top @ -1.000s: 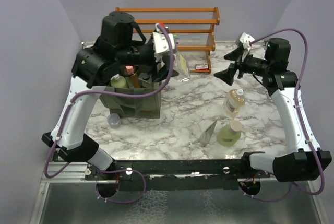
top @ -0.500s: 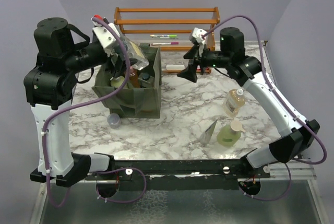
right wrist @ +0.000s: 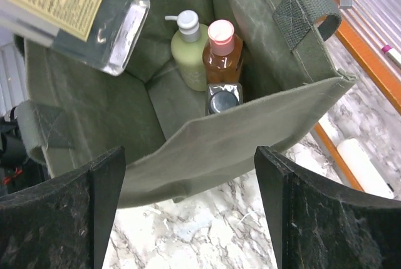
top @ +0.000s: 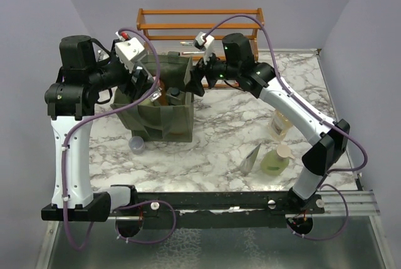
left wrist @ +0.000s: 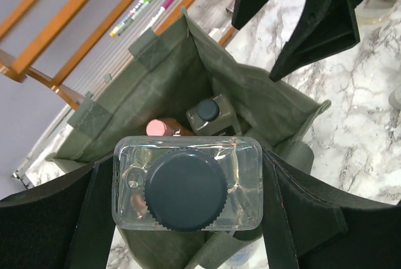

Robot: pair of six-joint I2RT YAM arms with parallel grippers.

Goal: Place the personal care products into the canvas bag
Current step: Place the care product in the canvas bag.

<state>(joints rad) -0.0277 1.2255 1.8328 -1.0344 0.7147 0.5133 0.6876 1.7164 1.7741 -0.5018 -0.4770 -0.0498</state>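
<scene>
The olive canvas bag point(top: 164, 118) stands open at the left of the table. My left gripper point(left wrist: 187, 183) is shut on a clear bottle with a black cap point(left wrist: 188, 156), held tilted over the bag's mouth; the same clear bottle point(right wrist: 75, 12) shows tilted in the right wrist view. Inside the bag stand a pale green pump bottle point(right wrist: 188, 52), an orange bottle with a pink cap point(right wrist: 220, 52) and a dark-capped bottle point(right wrist: 222, 101). My right gripper point(right wrist: 188, 200) is open just outside the bag's right wall point(right wrist: 250, 134), holding nothing. An amber bottle point(top: 282, 123), a green pump bottle point(top: 274, 161) and a grey pouch point(top: 252, 157) lie at the right.
A wooden slatted rack point(top: 200, 27) stands behind the bag, with green and pink marker pens point(left wrist: 141, 9) on it. A small lavender cup point(top: 136, 145) sits in front of the bag. My right gripper's fingers point(left wrist: 319, 18) hang close above the bag's right rim.
My left gripper has carried the clear bottle from right of the bag to over its mouth. My right gripper has swung left from mid-table to the bag's right rim.
</scene>
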